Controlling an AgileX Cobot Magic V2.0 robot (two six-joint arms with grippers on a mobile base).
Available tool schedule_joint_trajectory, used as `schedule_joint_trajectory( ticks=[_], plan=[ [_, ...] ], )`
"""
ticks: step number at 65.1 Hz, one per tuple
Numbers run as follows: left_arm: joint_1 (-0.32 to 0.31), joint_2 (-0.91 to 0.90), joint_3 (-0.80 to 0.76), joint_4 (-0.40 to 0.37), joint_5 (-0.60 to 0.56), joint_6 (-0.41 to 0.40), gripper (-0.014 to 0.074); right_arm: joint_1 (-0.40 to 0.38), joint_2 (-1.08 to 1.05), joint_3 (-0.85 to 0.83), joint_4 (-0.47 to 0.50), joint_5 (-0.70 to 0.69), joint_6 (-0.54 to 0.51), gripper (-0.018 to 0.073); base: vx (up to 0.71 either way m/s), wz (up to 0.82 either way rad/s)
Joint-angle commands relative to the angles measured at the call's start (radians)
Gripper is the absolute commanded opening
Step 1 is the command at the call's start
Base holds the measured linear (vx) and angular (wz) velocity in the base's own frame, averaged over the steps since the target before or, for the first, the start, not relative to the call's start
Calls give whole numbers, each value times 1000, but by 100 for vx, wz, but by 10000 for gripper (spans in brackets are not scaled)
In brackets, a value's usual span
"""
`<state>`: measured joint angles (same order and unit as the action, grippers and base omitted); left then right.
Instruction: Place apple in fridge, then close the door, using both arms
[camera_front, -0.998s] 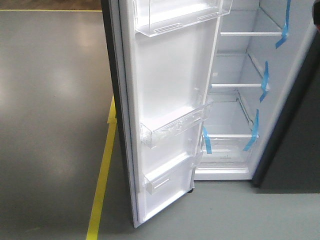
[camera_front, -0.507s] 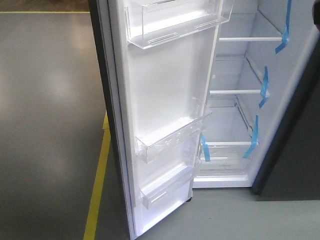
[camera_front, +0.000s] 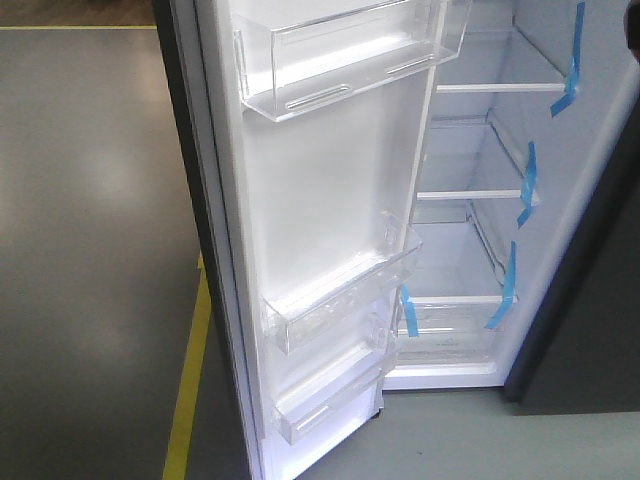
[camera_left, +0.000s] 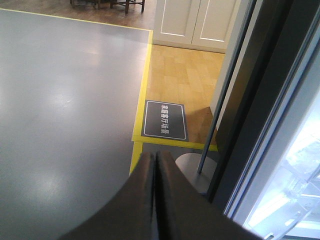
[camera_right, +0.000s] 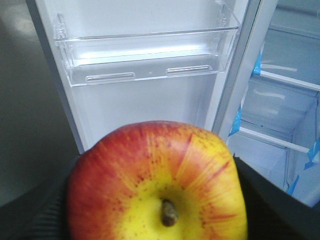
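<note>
Both grippers are clamped, the left gripper on nothing, the right gripper around the apple, so it looks like the carry-in step, and next it probably needs to swing right past the door dead ahead and into the fridge ahead-right.

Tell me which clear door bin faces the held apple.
The top bin, just beyond the apple; the middle bin and bottom bin are outside the right wrist view.

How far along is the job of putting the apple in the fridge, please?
Done: the door stands open and the right gripper holds the apple. In hand: the apple hangs outside the fridge, facing a door bin. Left: shelve it, then close the door.
</note>
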<state>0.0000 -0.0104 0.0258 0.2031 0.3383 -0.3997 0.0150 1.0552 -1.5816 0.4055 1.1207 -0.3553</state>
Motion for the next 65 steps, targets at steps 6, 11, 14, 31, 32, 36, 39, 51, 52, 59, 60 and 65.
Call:
schedule_joint_trajectory(
  ticks=[6, 11, 14, 31, 32, 36, 39, 51, 52, 59, 60, 65],
  plan=[
    [0, -16, 28, 4, -70, -7, -8, -3, -9, -29, 26, -78, -8, -11, 8, -2],
    [0, -16, 28, 4, -70, -7, -8, -3, -9, -29, 26, -78, -8, -11, 7, -2],
    [0, -16, 28, 4, -70, -7, -8, -3, -9, -29, 26, -78, -8, -11, 7, -1],
    [0, -16, 28, 4, -70, -7, -8, -3, -9, -29, 26, -78, -8, -11, 5, 0],
    [0, -16, 28, 4, -70, -7, -8, -3, -9, -29, 26, -78, -8, -11, 4, 1],
    [0, -16, 28, 4, -70, -7, -8, -3, -9, -29, 26, -78, -8, -11, 4, 1],
    [0, -16, 28, 4, -70, -7, -8, -3, -9, -29, 26, -78, -8, -11, 4, 1],
    [0, -16, 28, 4, -70, -7, -8, -3, -9, -29, 26, -78, -8, -11, 4, 1],
    [0, -16, 28, 4, -70, -7, -8, -3, -9, -29, 26, -78, -8, -11, 4, 1],
    [0, -16, 28, 4, -70, -7, -8, -3, -9, -29, 26, -78, -8, -11, 4, 1],
    [0, -16, 28, 4, -70, -7, -8, -3, -9, -29, 26, -78, -8, -11, 4, 1],
    [0, -16, 28, 4, -70, -7, -8, -3, -9, -29, 26, -78, -8, -11, 4, 1]
  ],
)
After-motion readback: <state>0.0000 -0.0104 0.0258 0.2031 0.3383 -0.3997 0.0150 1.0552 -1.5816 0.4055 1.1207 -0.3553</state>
